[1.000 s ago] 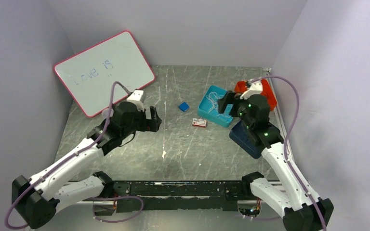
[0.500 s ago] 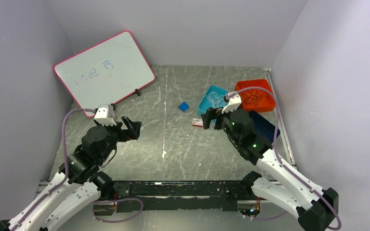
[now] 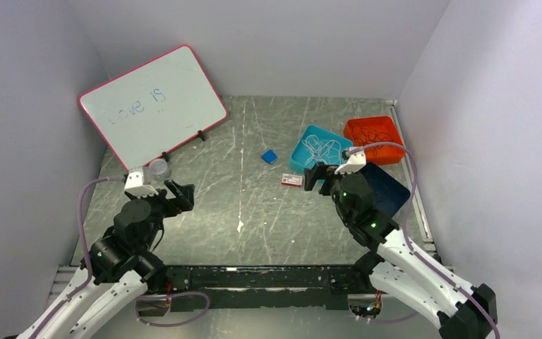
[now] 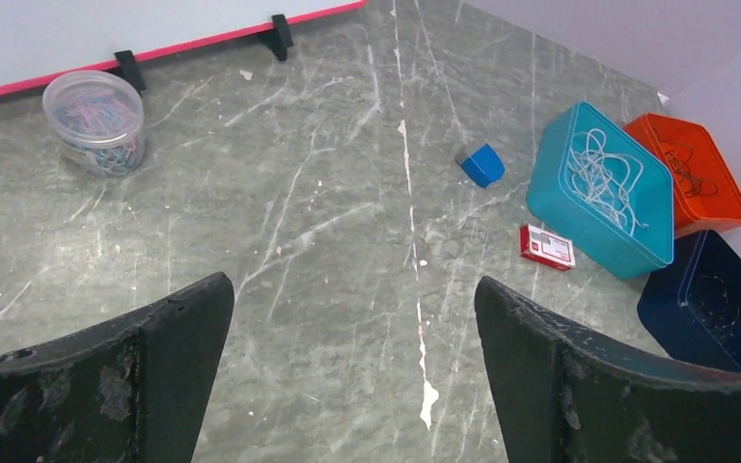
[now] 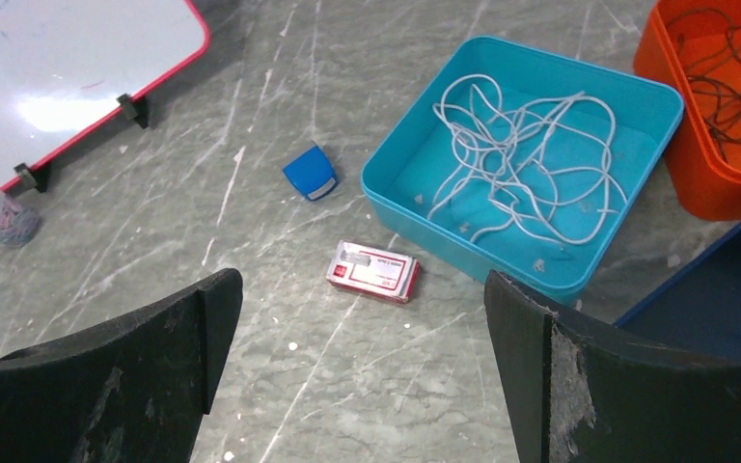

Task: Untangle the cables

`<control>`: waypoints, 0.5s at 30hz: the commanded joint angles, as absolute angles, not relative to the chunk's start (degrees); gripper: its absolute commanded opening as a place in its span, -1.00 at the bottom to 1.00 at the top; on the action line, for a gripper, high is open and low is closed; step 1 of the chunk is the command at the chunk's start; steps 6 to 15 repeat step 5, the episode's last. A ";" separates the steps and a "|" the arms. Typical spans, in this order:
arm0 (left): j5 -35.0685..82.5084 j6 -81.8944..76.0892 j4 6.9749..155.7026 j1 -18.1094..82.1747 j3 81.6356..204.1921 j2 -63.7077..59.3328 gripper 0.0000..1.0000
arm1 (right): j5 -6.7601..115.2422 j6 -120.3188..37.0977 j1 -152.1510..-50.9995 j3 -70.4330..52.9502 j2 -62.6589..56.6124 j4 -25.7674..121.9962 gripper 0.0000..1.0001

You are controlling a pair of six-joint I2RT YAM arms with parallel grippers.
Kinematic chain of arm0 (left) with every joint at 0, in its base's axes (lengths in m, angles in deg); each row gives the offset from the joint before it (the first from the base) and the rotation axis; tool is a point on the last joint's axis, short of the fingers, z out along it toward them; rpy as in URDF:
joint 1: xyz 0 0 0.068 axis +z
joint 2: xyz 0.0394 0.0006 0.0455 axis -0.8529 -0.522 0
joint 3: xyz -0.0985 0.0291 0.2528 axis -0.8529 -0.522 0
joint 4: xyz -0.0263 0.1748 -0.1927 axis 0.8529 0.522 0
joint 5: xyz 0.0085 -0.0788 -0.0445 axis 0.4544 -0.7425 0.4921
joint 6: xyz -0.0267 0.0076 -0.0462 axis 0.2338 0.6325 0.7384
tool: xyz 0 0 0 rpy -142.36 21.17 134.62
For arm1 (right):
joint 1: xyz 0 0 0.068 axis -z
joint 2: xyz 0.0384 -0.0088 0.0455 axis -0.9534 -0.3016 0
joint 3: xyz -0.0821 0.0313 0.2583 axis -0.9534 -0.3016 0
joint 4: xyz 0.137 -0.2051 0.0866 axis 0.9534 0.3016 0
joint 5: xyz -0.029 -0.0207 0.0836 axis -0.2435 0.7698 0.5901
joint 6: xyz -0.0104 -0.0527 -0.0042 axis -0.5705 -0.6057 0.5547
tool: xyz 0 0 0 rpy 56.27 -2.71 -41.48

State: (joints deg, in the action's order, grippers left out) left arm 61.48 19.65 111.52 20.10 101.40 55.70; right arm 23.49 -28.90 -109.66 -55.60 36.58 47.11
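Note:
The white cables (image 3: 322,147) lie in a loose tangle in a teal tray (image 3: 298,159). The dark cables (image 3: 374,133) lie in an orange tray (image 3: 367,148) to its right. Both show in the right wrist view: white cables (image 5: 511,174), teal tray (image 5: 463,241), dark cables (image 5: 724,87). The left wrist view shows the white cables (image 4: 603,178) and dark cables (image 4: 690,174) far off. My left gripper (image 3: 178,195) (image 4: 352,289) is open and empty over the bare table at the left. My right gripper (image 3: 316,175) (image 5: 357,309) is open and empty, just short of the teal tray.
A dark blue tray (image 3: 384,189) lies under my right arm. A red-and-white small box (image 3: 292,180) and a blue block (image 3: 269,156) lie left of the teal tray. A whiteboard (image 3: 152,106) leans at the back left, with a clear jar (image 3: 158,168) before it.
Both arms have pulled back toward the near edge. My right gripper has come off the teal and orange trays, uncovering them. My left gripper has moved left and back. Both stay open.

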 commanded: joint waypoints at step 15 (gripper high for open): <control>65.53 21.39 112.60 20.31 100.66 57.98 0.99 | 19.82 -27.60 -109.90 -54.63 34.77 46.76 1.00</control>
